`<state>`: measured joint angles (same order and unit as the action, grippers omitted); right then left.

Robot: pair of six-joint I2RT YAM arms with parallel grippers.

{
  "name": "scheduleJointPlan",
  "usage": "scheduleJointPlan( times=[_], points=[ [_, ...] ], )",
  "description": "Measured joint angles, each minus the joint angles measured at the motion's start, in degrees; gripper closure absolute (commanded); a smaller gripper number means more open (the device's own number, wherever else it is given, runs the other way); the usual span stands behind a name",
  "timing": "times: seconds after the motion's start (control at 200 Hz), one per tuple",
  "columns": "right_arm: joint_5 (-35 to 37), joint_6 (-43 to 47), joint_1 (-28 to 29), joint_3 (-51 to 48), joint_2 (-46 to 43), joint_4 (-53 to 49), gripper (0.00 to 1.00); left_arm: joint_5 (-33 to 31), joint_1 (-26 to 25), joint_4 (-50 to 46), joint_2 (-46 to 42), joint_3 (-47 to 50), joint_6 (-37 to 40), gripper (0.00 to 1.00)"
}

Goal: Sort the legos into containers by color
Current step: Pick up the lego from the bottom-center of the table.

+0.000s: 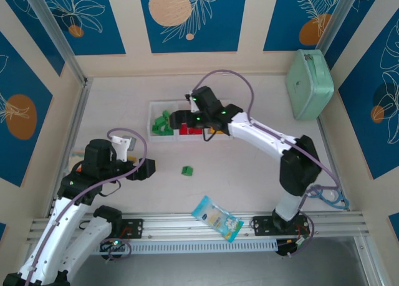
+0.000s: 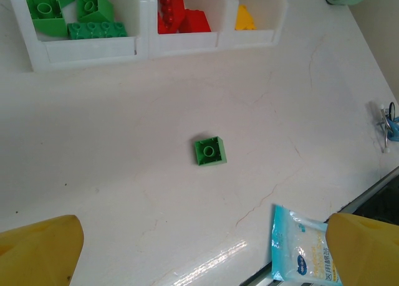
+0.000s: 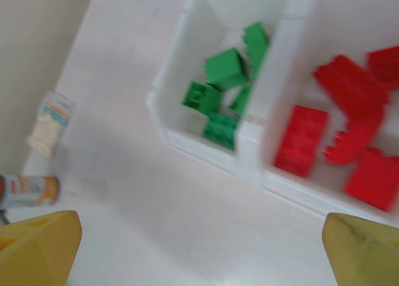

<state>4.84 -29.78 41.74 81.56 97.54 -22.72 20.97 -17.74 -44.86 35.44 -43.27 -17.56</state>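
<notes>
Green brick (image 1: 187,170), last loose one, flat on table (image 1: 249,174), centre-frame, below tray (image 1: 163,104). Lies just right of left gripper (image 1: 153,167), jaws wide apart, empty; straight ahead in wrist view, squarish, no real long axis. Right gripper (image 1: 176,119) spread, empty, up over tray. Left nearer, but likely right's pick.

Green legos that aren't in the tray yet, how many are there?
1. One green lego sits alone on the table, in front of the white tray and not touching it. Others may be hidden from view.
</notes>
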Motion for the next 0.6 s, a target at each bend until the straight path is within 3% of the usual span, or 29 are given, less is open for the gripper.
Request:
scheduleJointPlan(
  times=[0.16, 0.365, 0.6],
  points=[
    [2.84, 15.32, 0.72, -12.13, -9.94, 2.38, 0.01, 0.22, 0.15, 0.02, 0.15, 0.0, 0.0, 0.01],
    [0.76, 38.91, 3.96, -26.49, -19.08, 4.72, 0.01, 0.44, 0.39, 0.02, 0.37, 0.0, 0.0, 0.01],
    [1.16, 51.08, 6.29, -33.42, -19.5, 6.56, 0.01, 0.61, 0.5, 0.02, 0.66, 0.0, 0.0, 0.01]
  ],
)
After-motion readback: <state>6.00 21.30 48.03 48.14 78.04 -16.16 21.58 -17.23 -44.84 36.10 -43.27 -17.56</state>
